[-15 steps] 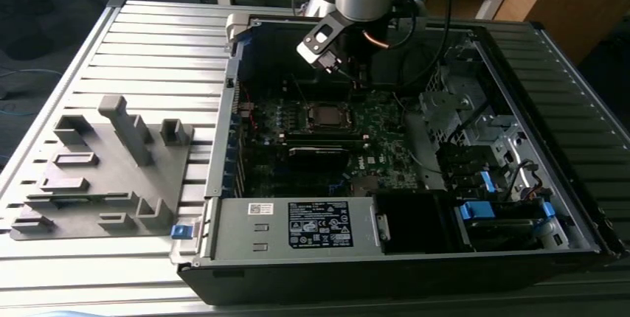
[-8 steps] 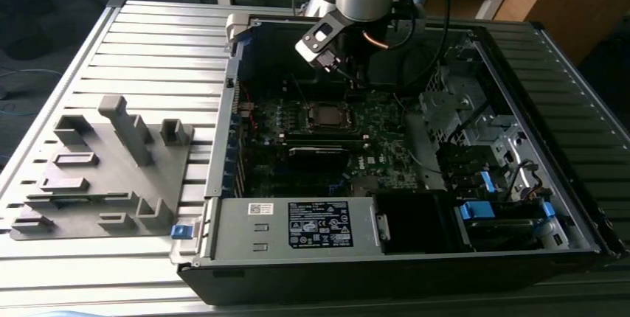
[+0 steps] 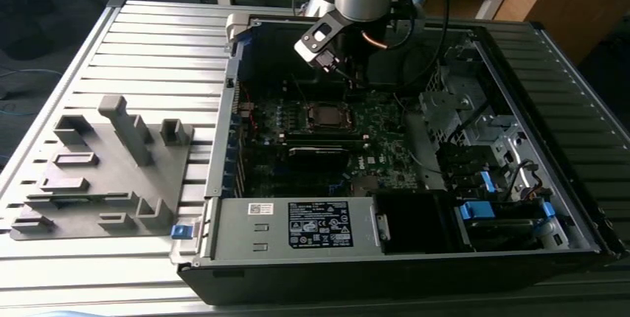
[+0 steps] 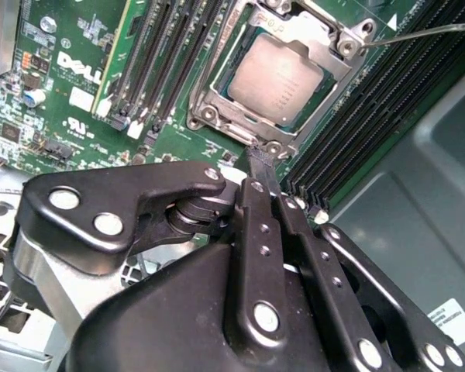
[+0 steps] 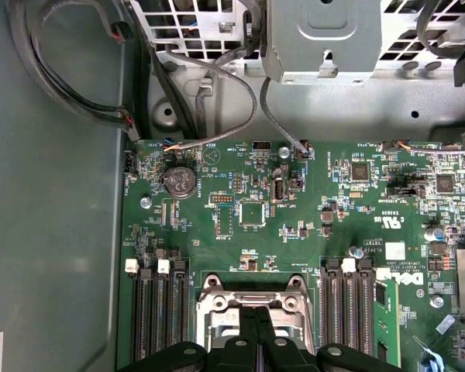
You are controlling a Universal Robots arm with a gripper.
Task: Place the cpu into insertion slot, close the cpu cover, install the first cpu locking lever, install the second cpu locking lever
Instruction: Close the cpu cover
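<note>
The cpu (image 4: 277, 77), a silver-grey square, lies flat in the insertion slot (image 3: 325, 116) on the green board. The cpu cover (image 4: 217, 89), a silver frame plate, lies down around the chip. A thin wire locking lever (image 4: 426, 31) sticks out from the socket's corner and runs over the memory slots. My gripper (image 4: 260, 159) is shut with nothing between its black fingers, and its tip hangs just beside one socket corner. In the first wrist view the gripper (image 5: 261, 329) sits over the socket's (image 5: 252, 298) edge. In the exterior view the gripper (image 3: 347, 74) hovers just behind the socket.
Black memory slots (image 4: 163, 62) flank the socket on both sides. Grey cables (image 5: 217, 116) and a metal drive cage (image 5: 322, 35) rise beyond the board. The case walls (image 3: 232, 110) enclose the board. A grey fixture plate (image 3: 99, 169) lies at the exterior view's left, outside the case.
</note>
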